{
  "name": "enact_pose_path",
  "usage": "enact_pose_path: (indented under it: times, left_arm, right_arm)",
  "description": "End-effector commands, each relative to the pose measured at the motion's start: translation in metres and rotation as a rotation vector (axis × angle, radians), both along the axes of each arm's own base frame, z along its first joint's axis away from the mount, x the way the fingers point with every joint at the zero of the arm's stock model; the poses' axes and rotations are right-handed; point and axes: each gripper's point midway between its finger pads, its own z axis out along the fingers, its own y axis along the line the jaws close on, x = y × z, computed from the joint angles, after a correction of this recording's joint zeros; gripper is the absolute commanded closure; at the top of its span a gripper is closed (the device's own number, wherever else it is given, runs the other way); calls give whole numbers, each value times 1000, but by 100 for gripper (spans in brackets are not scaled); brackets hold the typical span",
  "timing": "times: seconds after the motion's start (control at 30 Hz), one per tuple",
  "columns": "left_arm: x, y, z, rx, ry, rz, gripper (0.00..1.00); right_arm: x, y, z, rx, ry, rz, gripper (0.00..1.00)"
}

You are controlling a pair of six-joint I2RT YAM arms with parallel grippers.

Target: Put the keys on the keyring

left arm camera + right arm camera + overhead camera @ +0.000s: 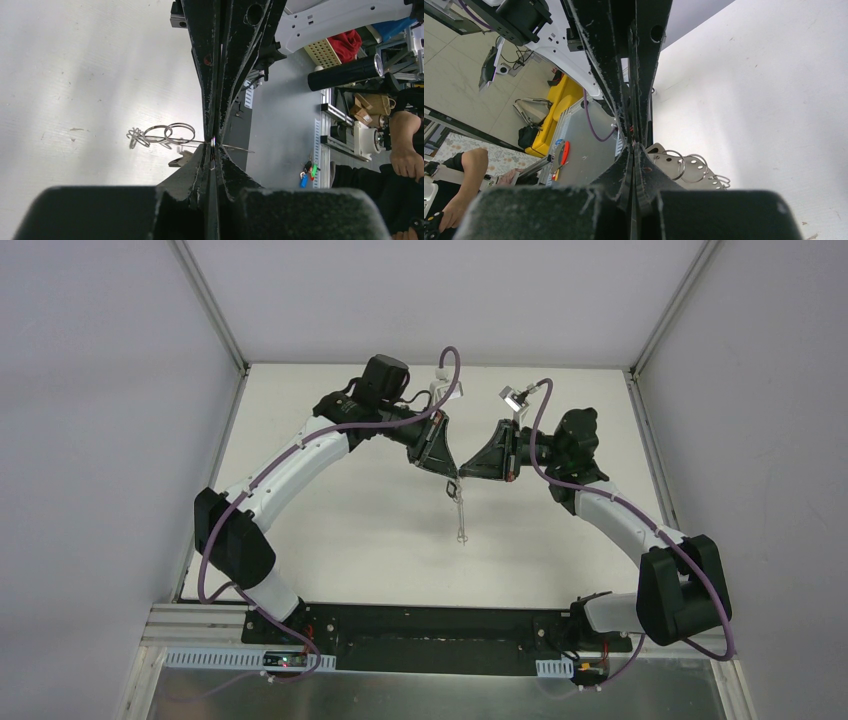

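Seen from above, two black-and-white robot arms arch inward over a white table (350, 510) and meet tip to tip above its middle. The left gripper (447, 470) and the right gripper (470, 471) point at each other, fingertips almost touching.

The keyring (460, 512) hangs from that meeting point as a flat grey strip seen edge-on, drooping toward the near edge of the table.

In the left wrist view, the left gripper's fingers (206, 160) are pressed almost together, pinching the flat strip of the keyring. Small silvery rings (172, 132) strung on it fan out to one side, and a bare end of the strip sticks out the other.

In the right wrist view, the right gripper's fingers (624, 160) are pressed fully together. The pictures do not show whether anything is caught between them. The silvery rings show just beyond its tips.

The tiny black-headed key can barely be made out: a small dark shape just below the grippers, seen from above, may be its head.
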Motion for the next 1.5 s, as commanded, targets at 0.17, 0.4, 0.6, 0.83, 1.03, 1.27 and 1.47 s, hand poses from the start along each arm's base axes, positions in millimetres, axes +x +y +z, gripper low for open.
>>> enact_pose_path:
  times: [0.17,0.4,0.6,0.83,1.03,1.27,1.47]
  left_arm:
    - [-3,3,9,-23,-33,-31,100]
    - [-7,23,-6,181,-183,-48,100]
    - [-15,21,-21,284,-166,-78,100]
    - [-16,11,-20,300,-63,-57,100]
    - [-18,4,-18,272,-17,-55,100]
    - [-23,1,-15,243,-4,-75,100]
    - [-24,0,-17,231,1,-88,100]
  right_arm:
    - [3,-3,7,10,-103,-19,100]
    - [6,-4,3,-44,-135,-40,66]
    - [1,-3,4,-42,-142,-19,52]
    - [-8,2,2,-43,-141,21,54]
    - [-14,6,-3,-47,-134,54,60]
    - [-14,9,-12,-61,-124,65,64]
    - [-15,9,-14,-65,-120,72,70]
